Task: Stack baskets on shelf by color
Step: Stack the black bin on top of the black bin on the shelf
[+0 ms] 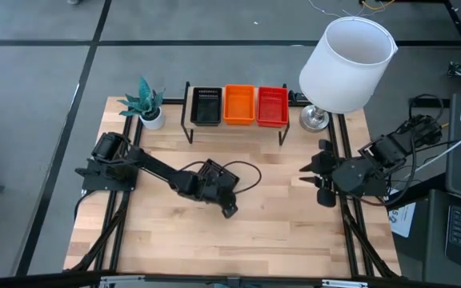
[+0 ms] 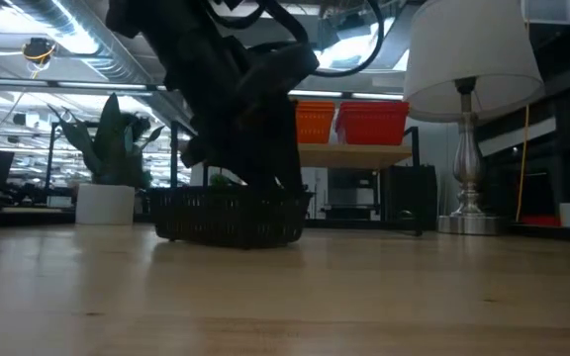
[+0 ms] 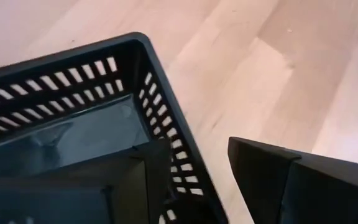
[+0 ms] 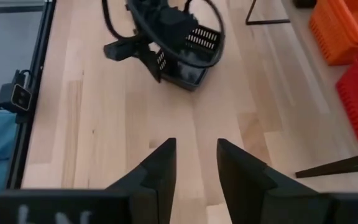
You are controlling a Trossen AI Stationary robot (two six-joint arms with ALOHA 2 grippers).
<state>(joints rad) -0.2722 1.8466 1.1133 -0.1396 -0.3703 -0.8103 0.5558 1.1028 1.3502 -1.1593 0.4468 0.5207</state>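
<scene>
A black mesh basket (image 2: pixel 231 213) stands on its base mid-table. My left gripper (image 3: pixel 196 149) is open and reaches down at it: one finger (image 3: pixel 104 183) is inside the basket, the other (image 3: pixel 291 180) outside, with the basket's wall (image 3: pixel 182 158) between them. My left gripper (image 1: pixel 217 190) hides most of this basket in the high view. The light-wood shelf (image 1: pixel 237 126) at the far edge carries a black basket (image 1: pixel 206 106), an orange basket (image 1: pixel 239 104) and a red basket (image 1: pixel 272 106). My right gripper (image 1: pixel 309 172) waits open near the table's right edge. My left gripper straddles the black basket's side wall near a corner, coming from above. Bare wood shows between the wall and the outer finger. Whether the inner finger touches the wall, I cannot tell. The basket sits flat on the table.
A white-shaded lamp (image 1: pixel 346 60) with a metal base (image 1: pixel 314 118) stands at the shelf's right end, and a potted plant (image 1: pixel 149 108) at its left. Bare tabletop (image 1: pixel 270 224) lies between the two arms and toward the near edge.
</scene>
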